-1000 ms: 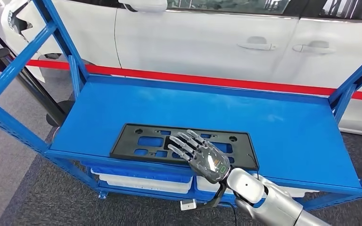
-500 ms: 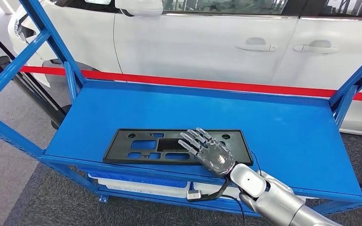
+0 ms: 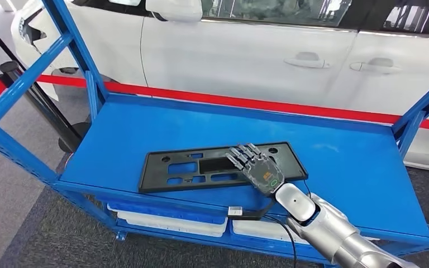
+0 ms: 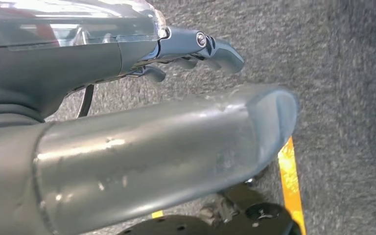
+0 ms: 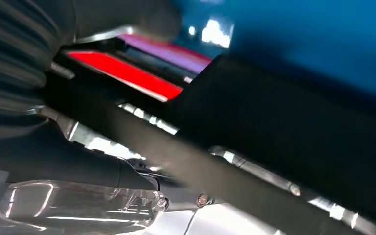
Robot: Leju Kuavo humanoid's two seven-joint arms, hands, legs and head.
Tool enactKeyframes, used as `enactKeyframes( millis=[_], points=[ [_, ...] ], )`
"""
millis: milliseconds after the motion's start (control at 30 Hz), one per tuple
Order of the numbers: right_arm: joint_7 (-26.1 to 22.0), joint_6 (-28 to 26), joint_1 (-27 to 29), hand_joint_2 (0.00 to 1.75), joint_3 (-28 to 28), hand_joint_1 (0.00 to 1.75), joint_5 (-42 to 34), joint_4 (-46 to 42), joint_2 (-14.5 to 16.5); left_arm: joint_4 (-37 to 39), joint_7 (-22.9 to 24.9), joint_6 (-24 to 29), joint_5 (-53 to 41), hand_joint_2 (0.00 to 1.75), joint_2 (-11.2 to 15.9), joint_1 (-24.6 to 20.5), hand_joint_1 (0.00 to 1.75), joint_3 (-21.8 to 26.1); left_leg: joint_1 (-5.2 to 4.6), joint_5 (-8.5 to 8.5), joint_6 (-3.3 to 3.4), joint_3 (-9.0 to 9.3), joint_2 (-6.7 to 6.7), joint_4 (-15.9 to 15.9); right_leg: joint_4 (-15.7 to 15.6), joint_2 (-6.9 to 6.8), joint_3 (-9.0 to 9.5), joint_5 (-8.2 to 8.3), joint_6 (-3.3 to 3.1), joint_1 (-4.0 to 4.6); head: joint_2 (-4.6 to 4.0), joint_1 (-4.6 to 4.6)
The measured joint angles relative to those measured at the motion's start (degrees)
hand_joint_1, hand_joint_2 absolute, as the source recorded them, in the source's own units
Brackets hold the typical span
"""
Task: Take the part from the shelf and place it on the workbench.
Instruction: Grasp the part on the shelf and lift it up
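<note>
Blue shelf [image 3: 335, 162], part [image 3: 201, 167] turned, right hand [image 3: 260, 170] perhaps gripping

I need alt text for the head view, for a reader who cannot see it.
The robot's right hand grips a flat black plastic part over a blue shelf. Behind the shelf stand a red barrier strip and a white car.

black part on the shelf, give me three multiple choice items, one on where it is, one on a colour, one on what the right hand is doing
1. Where is the black part?
A. over the blue shelf
B. on the floor
C. on the car roof

2. What colour is the car behind the shelf?
A. black
B. white
C. yellow

3. What is the right hand doing?
A. hanging beside the shelf
B. holding a bottle
C. gripping the part

Answers: 1 A, the part is held tilted over the shelf's top deck. 2 B, its doors are white. 3 C, the hand grips the part's right end.
</note>
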Motion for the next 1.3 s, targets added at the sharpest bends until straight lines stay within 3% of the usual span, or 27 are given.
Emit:
enactKeyframes(
  millis=[67,100,133,167,267,333,400,467,600,633,667,733,800,833,967,1033,1100,1133,1167,1200,1267,1300],
  points=[
    [0.0,0.8,0.3,1.75,-0.5,1.75,-0.1,0.6,0.2,0.0,-0.3,0.0,-0.1,0.0,0.0,-0.1,0.0,0.0,-0.06,0.21,0.33,-0.26,-0.1,0.0,7.3,0.69,-3.23,-3.59,0.29,-0.34,0.0,0.0],
    [0.0,1.1,0.5,1.75,-0.7,1.75,-0.2,0.9,0.3,0.0,-0.4,0.0,-0.1,0.0,0.0,-0.1,0.0,0.0,-0.08,0.22,0.35,-0.31,-0.13,0.0,10.2,0.84,-4.51,-4.43,0.41,-0.48,0.0,0.0],
    [0.0,1.4,0.7,1.75,-0.8,1.75,-0.3,1.1,0.5,0.0,-0.5,0.0,-0.1,0.0,0.0,0.0,0.0,0.0,-0.09,0.22,0.35,-0.3,-0.16,0.0,11.1,0.87,-4.88,-4.09,0.49,-0.61,0.0,0.01],
    [0.0,1.7,0.8,1.75,-1.0,1.75,-0.4,1.3,0.7,0.0,-0.6,-0.1,-0.2,0.0,0.0,0.0,0.0,0.0,-0.09,0.21,0.32,-0.26,-0.19,0.0,10.2,0.87,-4.45,-2.94,0.52,-0.72,0.0,0.0],
    [-0.1,2.6,0.8,1.75,-1.6,1.75,-0.6,1.5,1.8,0.0,-0.6,-0.1,-0.4,0.0,0.0,0.0,0.0,0.0,-0.23,0.03,-0.1,-0.22,-0.13,0.4,0.0,0.21,0.5,1.97,0.13,-0.69,0.0,0.0],
    [-0.1,3.1,0.6,1.75,-2.2,1.75,-0.7,1.6,3.3,0.0,-0.5,-0.1,-0.6,0.0,0.0,0.0,0.0,0.0,-0.42,-0.03,-0.83,-0.47,0.06,0.6,-4.3,-0.31,2.37,2.86,-0.23,-0.32,0.0,-0.01],
    [-0.1,3.4,0.6,1.75,-2.6,1.75,-0.8,1.7,4.8,0.0,-0.4,-0.1,-0.7,0.0,0.0,0.1,0.0,0.0,-0.38,0.05,-1.63,-0.61,0.29,0.6,-4.8,-0.11,2.36,2.91,-0.62,-0.17,0.0,-0.01],
    [-0.1,3.7,0.7,1.75,-2.8,1.75,-1.0,1.9,5.6,0.0,-0.4,-0.1,-0.8,0.0,0.0,0.1,0.0,0.0,-0.23,-1.09,-2.41,-1.07,0.49,2.0,-5.3,-0.18,2.5,3.29,-1.2,-0.41,0.0,-0.01],
    [-0.2,3.9,0.9,1.75,-3.0,1.75,-1.1,2.0,5.8,0.0,-0.5,-0.1,-1.0,0.0,0.1,0.2,0.0,0.0,0.06,-7.78,-3.61,-6.36,0.85,14.3,-5.5,-0.65,2.53,3.42,-1.77,-0.49,0.0,-0.01],
    [-0.2,3.9,1.0,1.75,-3.0,1.75,-1.1,2.1,5.8,0.0,-0.5,-0.1,-1.0,0.0,0.1,0.3,0.0,0.0,0.13,-8.04,-3.79,-6.99,0.89,15.8,-5.5,-0.64,2.55,3.4,-1.77,-0.5,0.0,-0.01],
    [-0.2,3.9,1.0,1.75,-3.1,1.75,-1.2,2.1,5.8,0.0,-0.5,-0.1,-1.0,0.0,0.1,0.4,0.0,0.0,0.22,-7.23,-3.92,-6.62,0.91,15.3,-5.4,-0.59,2.59,3.38,-1.74,-0.54,0.0,-0.01],
    [-0.2,3.9,1.1,1.75,-3.1,1.75,-1.2,2.1,5.8,0.0,-0.5,-0.1,-1.0,0.0,0.1,0.4,0.0,0.0,0.5,-3.64,-4.08,-3.1,0.82,8.5,-5.3,-0.38,2.74,3.23,-1.47,-0.7,0.0,-0.01],
    [-0.2,3.9,1.0,1.75,-3.3,1.75,-1.3,2.1,5.7,0.0,-0.6,-0.2,-1.0,0.0,0.1,0.3,0.0,0.0,0.47,-1.5,-3.62,-0.03,0.44,2.3,-5.1,0.06,2.86,3.0,-0.85,-0.62,0.0,-0.01],
    [-0.2,3.9,1.0,1.75,-3.3,1.75,-1.3,2.1,5.7,0.0,-0.6,-0.2,-1.0,0.0,0.1,0.3,0.0,0.0,0.36,-1.36,-3.13,0.48,0.34,1.1,-5.0,0.27,2.89,2.96,-0.51,-0.52,0.0,-0.01],
    [-0.1,4.0,1.0,1.75,-3.7,1.75,-1.5,2.1,5.7,0.0,-0.6,-0.2,-1.0,0.0,0.1,0.3,0.0,0.0,0.25,-0.93,-0.91,0.63,0.79,0.4,-4.4,0.62,2.65,2.36,0.72,-0.62,0.0,0.0],
    [0.0,4.0,1.1,1.75,-3.9,1.75,-1.6,2.2,5.7,0.0,-0.6,-0.2,-1.0,0.0,0.1,0.2,0.0,0.0,0.4,-0.52,-0.23,0.66,0.93,0.2,0.4,0.74,0.53,-0.64,0.84,-0.75,0.0,0.0],
    [0.0,4.1,1.2,1.75,-4.0,1.75,-1.6,2.4,5.7,0.0,-0.6,-0.2,-1.0,0.0,0.1,0.1,0.0,0.0,0.29,-0.4,0.0,0.42,1.0,0.2,7.9,0.91,-3.02,-4.1,0.87,-0.74,0.0,0.0],
    [0.0,4.1,1.2,1.75,-4.0,1.75,-1.6,2.5,5.7,0.0,-0.6,-0.2,-1.0,0.0,0.1,0.2,0.0,0.0,0.21,-0.39,0.03,0.38,1.02,0.2,10.5,0.94,-4.25,-4.69,0.85,-0.74,0.0,-0.01],
    [0.0,4.2,1.3,1.75,-4.1,1.75,-1.8,2.5,5.7,0.0,-0.7,-0.2,-1.0,0.0,0.2,0.1,0.0,0.0,0.16,-0.39,0.03,0.41,1.02,0.3,11.3,0.95,-4.66,-4.24,0.78,-0.73,0.0,0.0],
    [-0.1,4.4,1.3,1.75,-4.1,1.75,-2.1,2.6,5.7,0.0,-0.7,-0.2,-1.1,0.0,0.2,0.1,0.0,0.0,0.13,-0.41,0.0,0.51,1.01,0.3,9.6,0.93,-3.91,-2.65,0.62,-0.71,0.0,-0.01],
    [-0.8,4.9,1.2,1.75,-4.3,1.75,-3.3,2.5,5.7,0.0,-0.8,-0.3,-1.2,0.0,0.1,0.1,0.0,0.0,0.06,-0.51,-0.17,0.75,0.96,0.3,2.6,0.5,-0.58,1.35,0.0,-0.52,0.0,0.01],
    [-1.4,5.2,1.2,1.75,-4.4,1.75,-4.4,2.4,5.7,0.0,-0.9,-0.3,-1.3,0.0,0.1,0.1,0.0,0.1,-0.05,-0.63,-0.38,0.74,0.94,0.4,-1.1,0.1,1.12,2.59,-0.29,-0.36,0.0,0.0]
  ],
)
